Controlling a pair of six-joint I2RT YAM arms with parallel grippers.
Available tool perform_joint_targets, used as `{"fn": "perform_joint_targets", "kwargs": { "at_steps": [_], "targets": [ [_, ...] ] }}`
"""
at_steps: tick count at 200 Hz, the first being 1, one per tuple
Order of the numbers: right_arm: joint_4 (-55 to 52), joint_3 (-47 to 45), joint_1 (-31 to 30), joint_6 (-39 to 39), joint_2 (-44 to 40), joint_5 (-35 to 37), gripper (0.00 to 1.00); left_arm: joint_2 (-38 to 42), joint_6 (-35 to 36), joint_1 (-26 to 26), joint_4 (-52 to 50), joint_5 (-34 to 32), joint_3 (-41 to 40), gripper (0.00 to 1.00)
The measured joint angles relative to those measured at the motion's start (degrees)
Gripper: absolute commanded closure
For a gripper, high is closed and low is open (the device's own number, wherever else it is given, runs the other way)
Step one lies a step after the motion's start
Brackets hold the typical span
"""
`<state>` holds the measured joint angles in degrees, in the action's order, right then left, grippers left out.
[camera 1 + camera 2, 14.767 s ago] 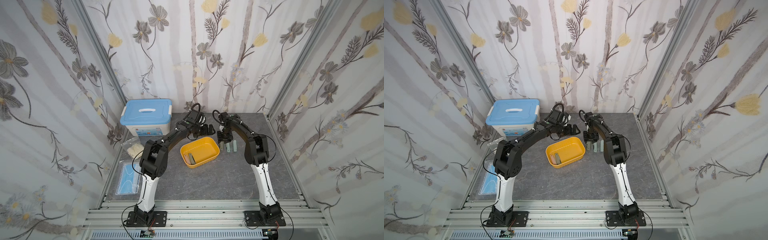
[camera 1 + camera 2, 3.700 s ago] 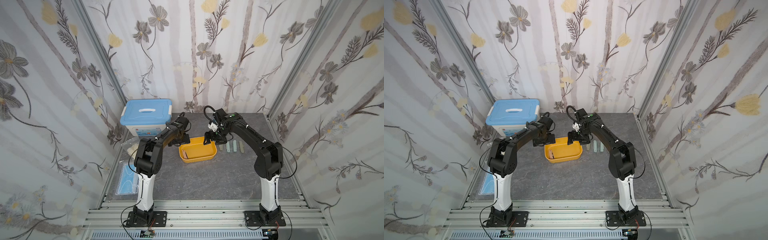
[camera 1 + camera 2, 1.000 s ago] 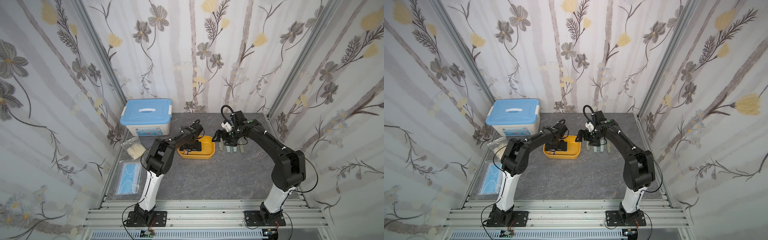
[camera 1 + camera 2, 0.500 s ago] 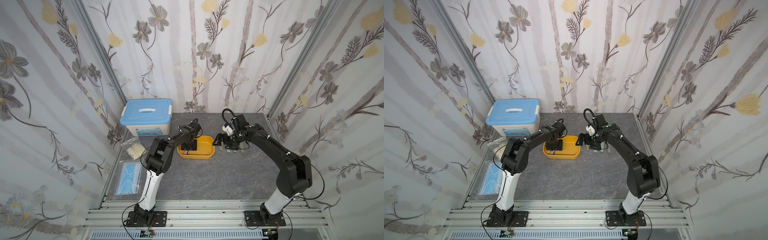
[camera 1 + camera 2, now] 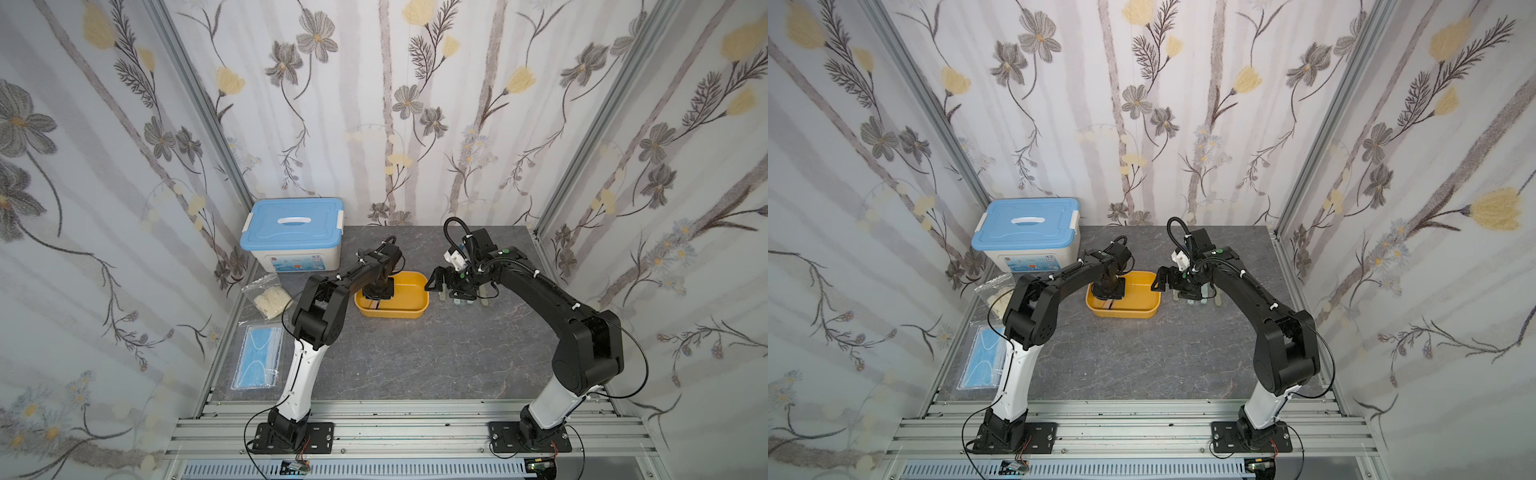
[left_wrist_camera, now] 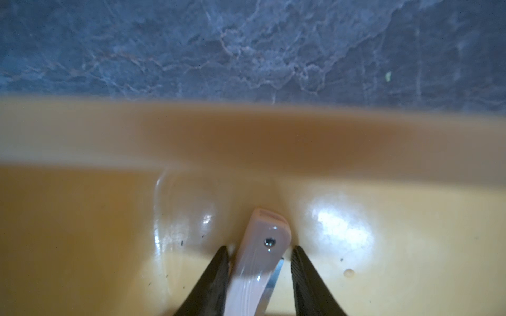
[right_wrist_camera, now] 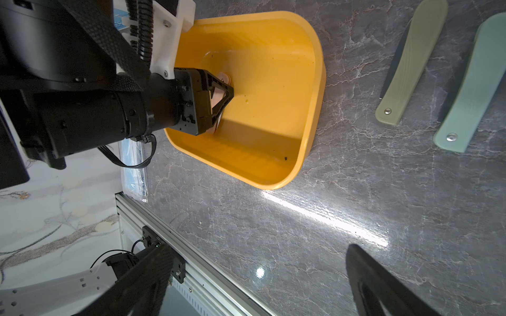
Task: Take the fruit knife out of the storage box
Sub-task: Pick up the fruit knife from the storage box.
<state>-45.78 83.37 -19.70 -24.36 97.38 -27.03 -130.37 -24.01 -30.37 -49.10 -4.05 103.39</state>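
Fruit knife [image 6: 257,268] half cropped, left pincer [image 6: 260,249] flanking

storage box [image 7: 273,82]: glossy yellow plastic, smooth.
fruit knife [image 6: 257,262] handle: pale glossy plastic, metal rivet.
left gripper [image 6: 259,250] fingers [image 6: 299,265]: matt black, ribbed.
table [image 7: 301,232]: polished dark marble-look, glare streak.
front rail [image 5: 415,430]: bare aluminium.

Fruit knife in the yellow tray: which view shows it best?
Left wrist view: the fruit knife fills the foreground, pale handle, rivet and blade edge clear, between the fingers of the left gripper. The right wrist view shows only a sliver behind that gripper; both top views show just a speck in the storage box.
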Motion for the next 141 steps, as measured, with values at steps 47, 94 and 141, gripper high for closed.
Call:
{"fn": "perform_joint_targets", "kwargs": {
  "at_steps": [47, 94, 141],
  "targets": [
    [-0.07, -0.98, 0.15, 0.37, -0.22, 0.0, 0.0, -0.31, -0.17, 0.11, 0.26, -0.26, 0.28, 0.73],
    [0.0, -1.68, 0.22, 0.57, -0.61, -0.02, 0.0, -0.9, -0.42, 0.11, 0.0, -0.39, 1.25, 0.74],
    [0.0, -1.68, 0.22, 0.59, -0.66, -0.02, 0.0, -0.92, -0.42, 0.09, -0.2, -0.5, 1.38, 0.81]
  ]
}}
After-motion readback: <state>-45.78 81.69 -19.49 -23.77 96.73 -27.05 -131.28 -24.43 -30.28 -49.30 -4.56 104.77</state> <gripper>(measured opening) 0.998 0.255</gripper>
